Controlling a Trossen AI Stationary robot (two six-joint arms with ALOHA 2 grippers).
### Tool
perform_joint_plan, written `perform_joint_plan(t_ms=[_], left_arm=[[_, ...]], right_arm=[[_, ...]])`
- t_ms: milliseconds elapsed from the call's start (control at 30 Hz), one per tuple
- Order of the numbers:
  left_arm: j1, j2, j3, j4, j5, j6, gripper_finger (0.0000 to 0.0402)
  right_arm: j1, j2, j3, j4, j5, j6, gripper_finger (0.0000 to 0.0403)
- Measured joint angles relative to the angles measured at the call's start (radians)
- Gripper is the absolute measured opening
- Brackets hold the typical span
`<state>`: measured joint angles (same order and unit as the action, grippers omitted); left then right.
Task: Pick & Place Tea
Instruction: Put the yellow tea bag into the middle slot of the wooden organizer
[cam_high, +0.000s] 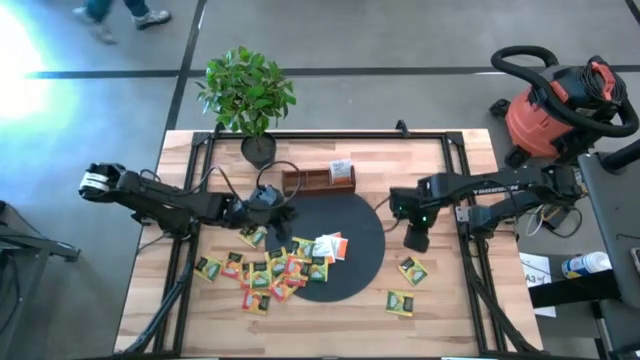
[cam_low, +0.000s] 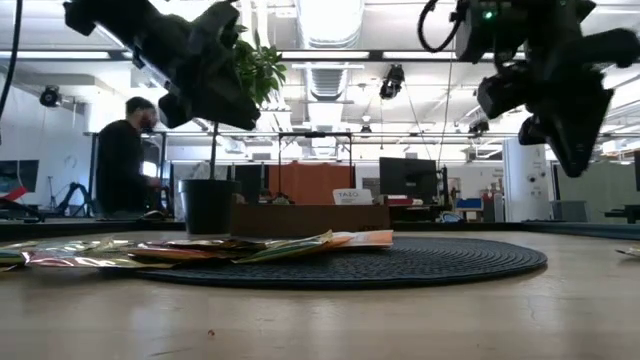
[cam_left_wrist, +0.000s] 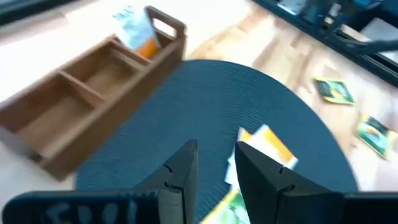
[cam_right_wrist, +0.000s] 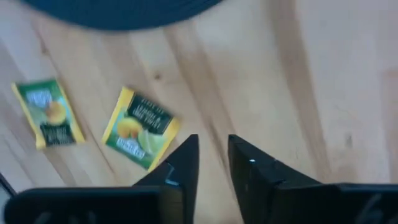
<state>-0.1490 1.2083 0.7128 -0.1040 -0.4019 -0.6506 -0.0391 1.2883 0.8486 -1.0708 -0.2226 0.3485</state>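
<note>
**Both arms up over the table, nothing gripped, sachets waiting**

Left gripper (cam_high: 262, 203) hung over the back-left edge of the black mat (cam_high: 362, 262), beside the wooden tray (cam_high: 305, 181). Its fingers stood slightly apart with only a narrow gap and nothing between them. Right gripper (cam_high: 416, 236) was raised over bare table just past the mat's right edge, jaws likewise a little apart and empty.

Most tea sachets (cam_high: 272, 268) lay in a loose pile across the mat's left edge and the wood beside it. Two more sachets (cam_high: 407, 285) lay apart on the right, near the right gripper. One sachet (cam_high: 341, 170) already stood in the tray's end compartment; the others looked empty.

Judged step: between picks, reaching for the next sachet. Next move calls for widening the jaws, dropping onto one flat sachet, pinching an edge without dragging its neighbours.

Sachet print was too small to read.
</note>
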Motion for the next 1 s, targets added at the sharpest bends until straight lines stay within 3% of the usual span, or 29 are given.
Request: perform_joint_plan(t_ms=[200, 367, 633, 1000], left_arm=[[-0.085, 0.016, 0.000, 0.052, -0.009, -0.095, 0.0083], [-0.142, 0.038, 0.000, 0.126, -0.108, -0.216, 0.0083], [-0.217, 0.071, 0.000, 0.164, -0.244, -0.351, 0.0083], [-0.272, 0.131, 0.000, 0.217, -0.342, -0.431, 0.0083]], right_arm=[[0.079, 0.025, 0.000, 0.000, 0.013, -0.083, 0.0161], [0.109, 0.083, -0.001, 0.009, 0.012, -0.298, 0.0200], [0.116, 0.222, -0.021, 0.066, -0.093, -0.357, 0.0222], [0.185, 0.322, -0.021, 0.171, -0.100, -0.333, 0.0233]])
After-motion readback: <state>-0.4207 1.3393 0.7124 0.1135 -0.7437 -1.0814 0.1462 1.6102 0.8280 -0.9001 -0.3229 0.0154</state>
